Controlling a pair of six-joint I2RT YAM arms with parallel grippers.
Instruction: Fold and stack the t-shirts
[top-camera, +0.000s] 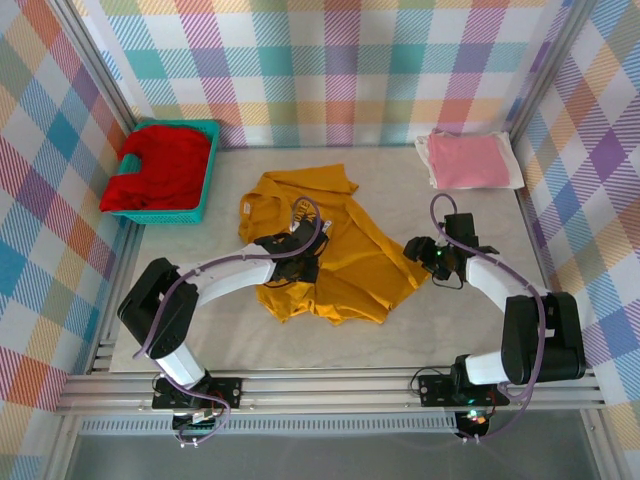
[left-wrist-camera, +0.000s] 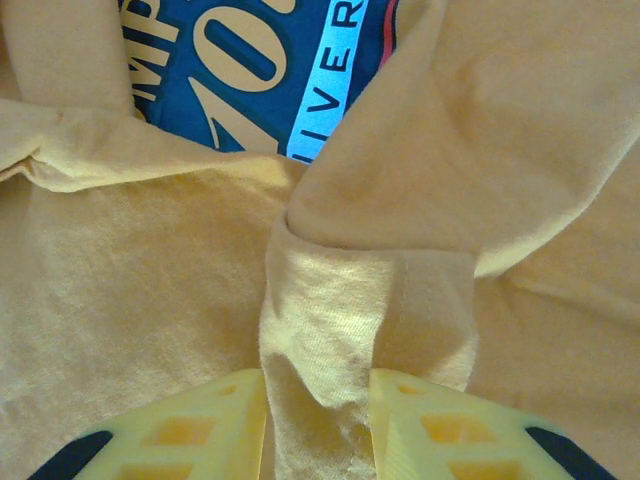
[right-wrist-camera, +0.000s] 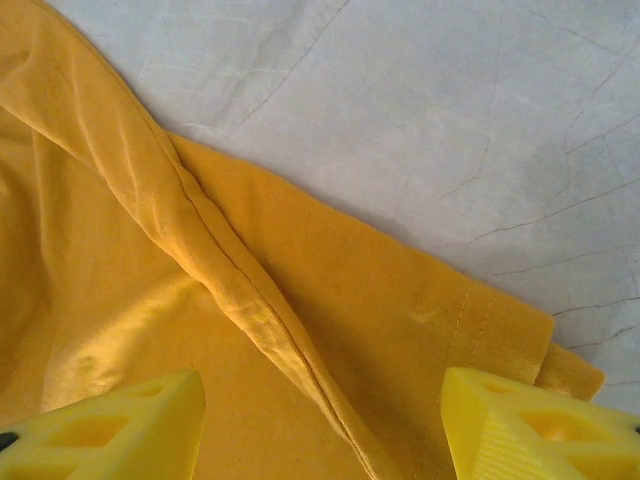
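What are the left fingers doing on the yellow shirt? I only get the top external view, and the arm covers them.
Observer: In the left wrist view the left fingers are part open around a raised fold of the mustard-yellow t-shirt.
Operator: And the right ones?
Observer: The right fingers are open, one on each side of a ridge of cloth near a stitched hem; bare table lies beyond.
Operator: Any print showing?
Observer: Yes, a blue print with pale lettering, partly covered by folds, just beyond the left fingers.
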